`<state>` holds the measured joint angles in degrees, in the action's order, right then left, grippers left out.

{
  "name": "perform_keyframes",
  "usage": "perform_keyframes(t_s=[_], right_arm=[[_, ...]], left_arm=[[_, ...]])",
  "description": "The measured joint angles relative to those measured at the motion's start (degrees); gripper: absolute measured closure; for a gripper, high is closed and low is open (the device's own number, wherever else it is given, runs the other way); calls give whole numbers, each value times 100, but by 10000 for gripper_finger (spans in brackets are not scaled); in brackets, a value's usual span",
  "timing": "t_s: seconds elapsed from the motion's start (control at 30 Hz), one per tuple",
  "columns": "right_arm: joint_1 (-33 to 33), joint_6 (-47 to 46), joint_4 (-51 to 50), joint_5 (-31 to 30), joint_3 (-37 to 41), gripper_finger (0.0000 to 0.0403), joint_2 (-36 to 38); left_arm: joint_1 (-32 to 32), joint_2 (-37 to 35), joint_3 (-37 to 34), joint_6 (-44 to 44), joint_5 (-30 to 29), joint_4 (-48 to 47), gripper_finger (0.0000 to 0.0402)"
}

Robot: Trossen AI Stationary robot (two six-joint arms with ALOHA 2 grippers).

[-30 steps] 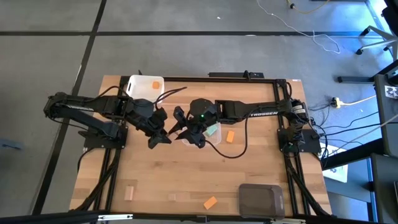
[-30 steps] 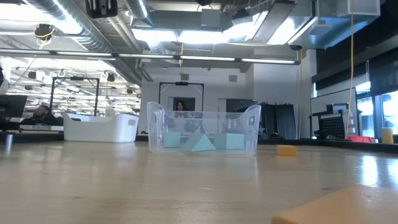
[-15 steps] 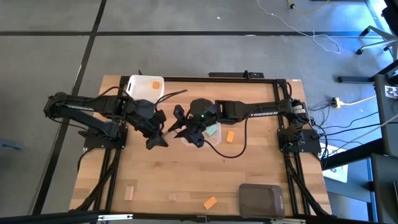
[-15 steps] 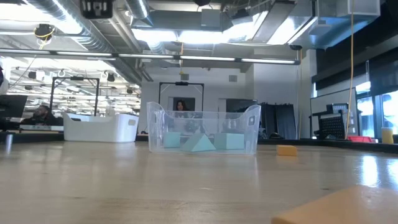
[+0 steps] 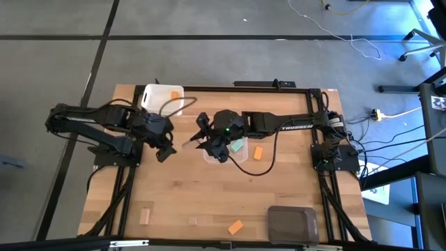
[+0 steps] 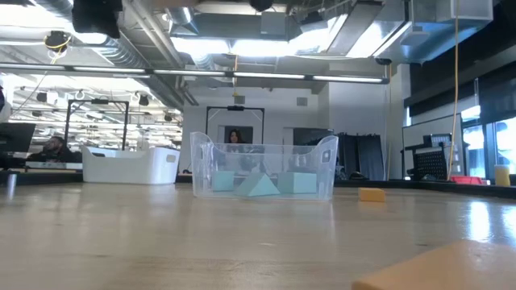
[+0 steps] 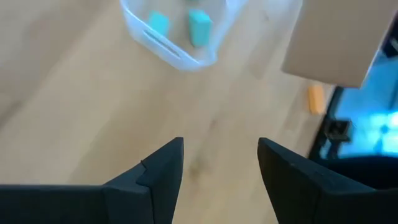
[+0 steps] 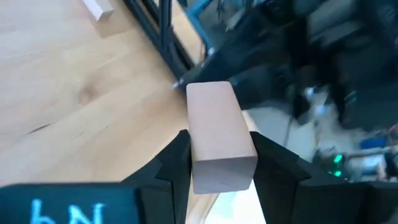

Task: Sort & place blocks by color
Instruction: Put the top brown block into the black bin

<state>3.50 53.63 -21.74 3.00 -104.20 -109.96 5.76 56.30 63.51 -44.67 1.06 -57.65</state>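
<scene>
Right gripper (image 8: 217,168) clamped on a tan block (image 8: 217,134), up over the table (image 5: 167,202) beside the clear tub (image 6: 262,169); left gripper (image 7: 221,165) alongside, fingers apart, holding nothing; teal blocks (image 6: 262,185) sit inside that tub; orange block (image 5: 258,153) just right of it; white tub (image 5: 162,96) at the far-left corner.

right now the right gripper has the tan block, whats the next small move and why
Probably carry it away from the clear tub toward the dark grey tub. The right gripper is shut on the tan block, the left gripper is open and empty, the clear tub holds teal blocks, and the white tub an orange one.
</scene>
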Motion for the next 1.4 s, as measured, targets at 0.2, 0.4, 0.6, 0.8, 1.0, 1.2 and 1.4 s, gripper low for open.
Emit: perform_keyframes(t_s=[0.2, 0.4, 0.6, 0.8, 1.0, 1.2, 1.4], right_arm=[[94, -782, -593, -836, 0, 268, 256], [187, -1824, -1418, -1475, 0, 268, 733], [374, -3734, -2615, -2327, 0, 268, 1166], [848, -6914, -4314, -2537, 2, 268, 1366], [1518, -9122, -5488, -1096, 2, 268, 1339], [2070, -10155, -6105, 432, 2, 269, 1164], [2539, -10776, -6100, 1169, 4, 269, 1049]], left_arm=[[0, -618, 0, -216, -817, -277, 204], [0, -1018, 4, -228, -1443, -364, 204], [0, -1097, 4, 328, -1595, -385, 204], [2, -1096, 2, 937, -1546, -455, 204], [2, -1100, 2, 1363, -1491, -461, 204], [2, -1100, 2, 1449, -1490, -461, 204], [2, -1100, 2, 1441, -1490, -461, 204]])
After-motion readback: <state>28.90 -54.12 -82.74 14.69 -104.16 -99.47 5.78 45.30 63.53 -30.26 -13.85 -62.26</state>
